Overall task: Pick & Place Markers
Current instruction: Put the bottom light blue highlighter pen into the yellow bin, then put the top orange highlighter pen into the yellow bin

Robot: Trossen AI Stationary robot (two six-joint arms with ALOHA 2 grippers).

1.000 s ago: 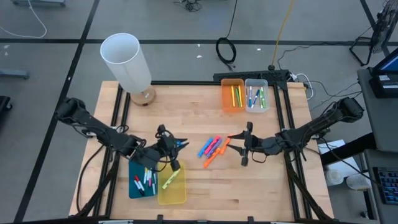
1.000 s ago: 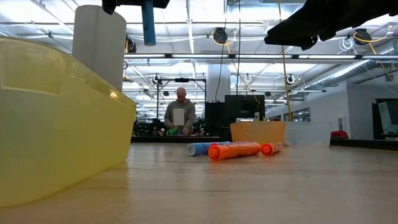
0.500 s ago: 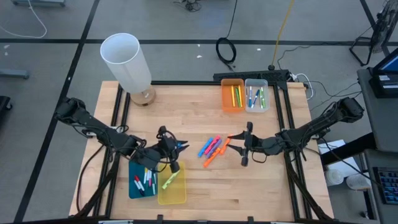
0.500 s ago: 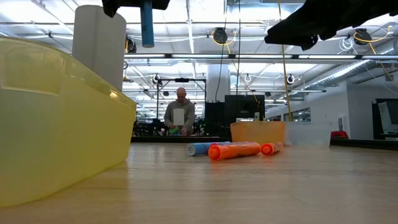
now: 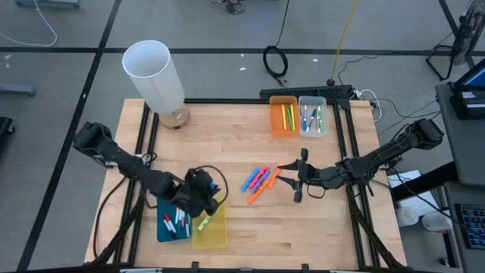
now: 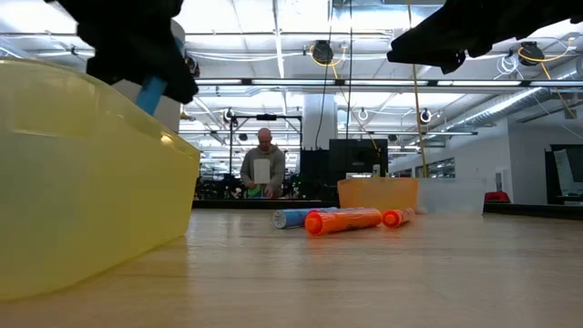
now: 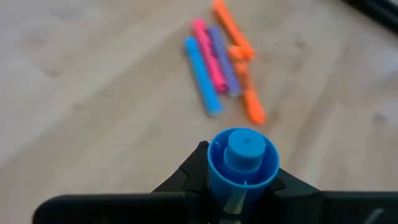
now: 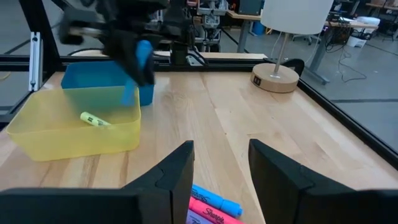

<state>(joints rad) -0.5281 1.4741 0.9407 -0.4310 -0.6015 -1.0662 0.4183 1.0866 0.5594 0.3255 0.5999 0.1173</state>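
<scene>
I have the left end effector [image 5: 203, 199] clenched on a blue marker [image 7: 243, 163], hanging over the yellow bin [image 5: 217, 234] for dropping, while my right end effector [image 5: 298, 178] waits parted beside the loose markers [image 5: 258, 181] on the desk [image 5: 227, 133].

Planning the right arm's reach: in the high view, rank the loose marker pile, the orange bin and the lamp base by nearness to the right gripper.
1. Loose marker pile, just toward table centre from the right gripper.
2. Orange bin, back edge.
3. Lamp base, far back-left corner.
</scene>
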